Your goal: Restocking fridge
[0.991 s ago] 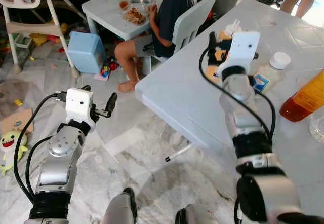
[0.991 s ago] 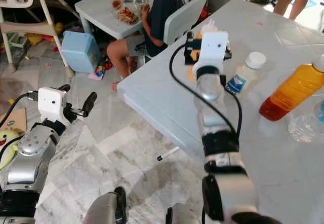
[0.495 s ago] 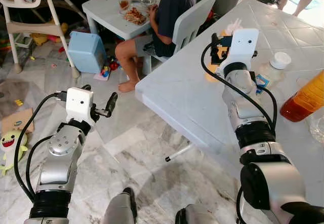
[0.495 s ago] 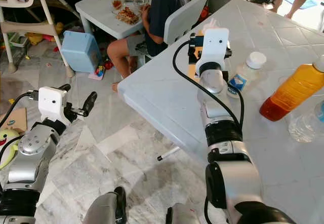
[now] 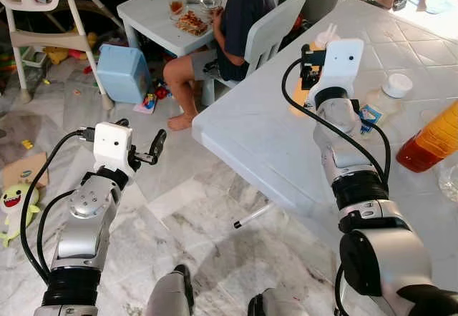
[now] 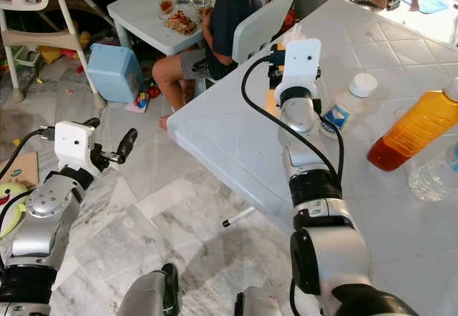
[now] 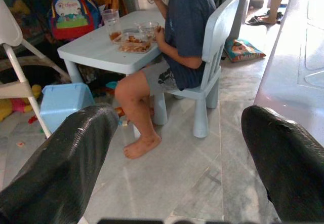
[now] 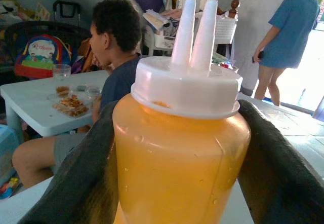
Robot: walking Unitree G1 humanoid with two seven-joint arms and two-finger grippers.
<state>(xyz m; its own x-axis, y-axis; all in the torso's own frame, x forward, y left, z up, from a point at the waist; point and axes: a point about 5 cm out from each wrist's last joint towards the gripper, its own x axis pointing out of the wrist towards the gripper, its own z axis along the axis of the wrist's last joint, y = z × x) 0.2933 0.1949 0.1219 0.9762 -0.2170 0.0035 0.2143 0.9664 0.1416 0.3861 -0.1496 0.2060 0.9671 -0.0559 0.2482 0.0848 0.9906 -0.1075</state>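
Four bottles stand on the surface [image 6: 236, 144]: two orange [image 6: 272, 96] [image 6: 418, 125], one white-capped [image 6: 346, 105], one clear [image 6: 436, 173]. Two hands [image 5: 306, 69] [image 5: 139, 144].

A person in a dark blue shirt [image 5: 247, 8] sat on a pale plastic chair [image 5: 275, 26] at a small white table [image 5: 154, 12] bearing a plate of food [image 5: 190, 22]. A blue bin [image 5: 123, 73] stood beside a white high chair [image 5: 43, 16].

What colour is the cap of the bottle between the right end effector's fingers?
White, above orange liquid; the cap shows best in the right wrist view.
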